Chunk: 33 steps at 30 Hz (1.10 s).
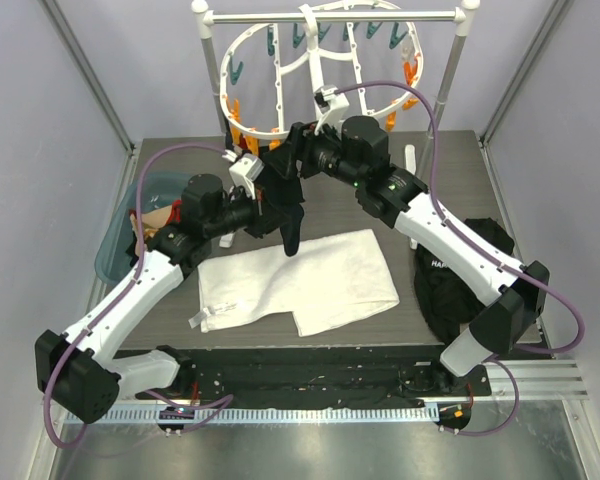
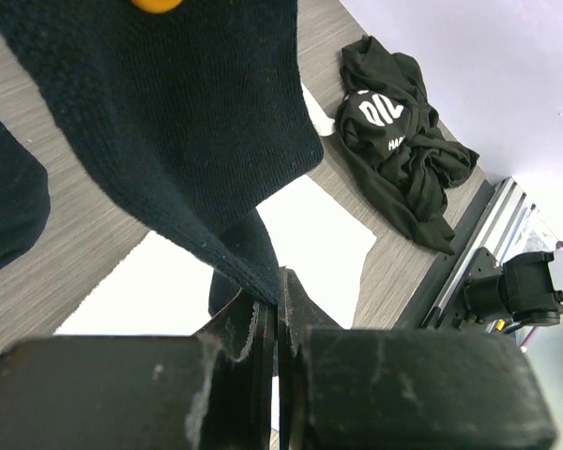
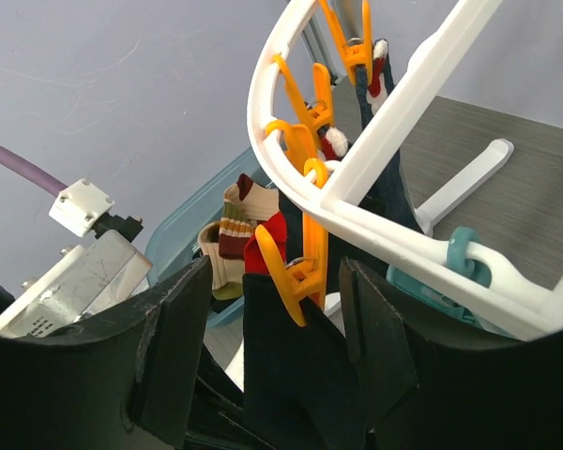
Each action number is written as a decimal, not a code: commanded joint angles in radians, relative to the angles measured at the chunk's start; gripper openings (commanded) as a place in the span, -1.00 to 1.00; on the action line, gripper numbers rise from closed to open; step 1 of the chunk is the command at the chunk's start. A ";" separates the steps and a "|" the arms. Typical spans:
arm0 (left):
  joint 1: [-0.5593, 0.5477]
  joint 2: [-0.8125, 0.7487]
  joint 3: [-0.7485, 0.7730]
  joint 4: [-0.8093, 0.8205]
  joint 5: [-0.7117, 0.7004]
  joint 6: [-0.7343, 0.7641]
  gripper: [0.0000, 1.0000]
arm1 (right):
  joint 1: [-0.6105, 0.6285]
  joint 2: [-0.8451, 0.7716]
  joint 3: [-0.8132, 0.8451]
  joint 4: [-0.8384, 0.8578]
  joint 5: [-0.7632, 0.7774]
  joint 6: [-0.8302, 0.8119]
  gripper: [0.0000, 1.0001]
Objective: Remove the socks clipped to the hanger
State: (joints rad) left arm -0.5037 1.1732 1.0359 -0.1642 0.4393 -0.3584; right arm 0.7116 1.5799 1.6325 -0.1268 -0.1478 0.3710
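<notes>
The hanger (image 3: pixel 396 122) hangs from the grey rail (image 1: pixel 280 16) at the top centre of the overhead view. A dark navy sock (image 1: pixel 290 215) dangles from its near rim, mid-frame, over the white cloth (image 1: pixel 320 280) on the bench (image 1: pixel 180 155). The left hand (image 2: pixel 277 319) is pinched shut on that sock's lower edge. The right hand (image 3: pixel 277 281) stands open, one finger either side of an orange clip (image 3: pixel 305 272) on the rim. At the left, a striped sock (image 3: pixel 233 225) lies in the teal bin (image 1: pixel 110 250).
</notes>
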 commanded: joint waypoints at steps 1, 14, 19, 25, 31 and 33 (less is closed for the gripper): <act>0.004 -0.018 0.042 -0.003 0.027 0.015 -1.00 | 0.008 0.014 0.047 0.088 0.011 0.023 0.27; 0.004 -0.010 0.053 -0.001 0.036 0.012 -1.00 | 0.005 0.035 0.072 0.092 0.031 0.043 -0.03; 0.005 -0.014 0.056 -0.001 0.035 0.012 -1.00 | 0.006 0.045 0.075 0.082 0.028 0.048 0.11; 0.004 -0.012 0.056 0.002 0.036 0.010 -1.00 | 0.005 0.043 0.072 0.088 0.043 0.054 -0.26; 0.005 -0.021 0.046 0.000 0.024 0.010 -1.00 | 0.005 0.031 0.059 0.099 0.073 0.055 -0.91; 0.005 -0.024 0.041 0.000 0.019 0.009 -1.00 | 0.005 0.025 0.050 0.105 0.079 0.057 -0.98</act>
State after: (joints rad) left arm -0.5034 1.1732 1.0489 -0.1776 0.4496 -0.3584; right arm 0.7113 1.6260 1.6627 -0.0803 -0.0921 0.4206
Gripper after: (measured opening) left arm 0.023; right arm 0.056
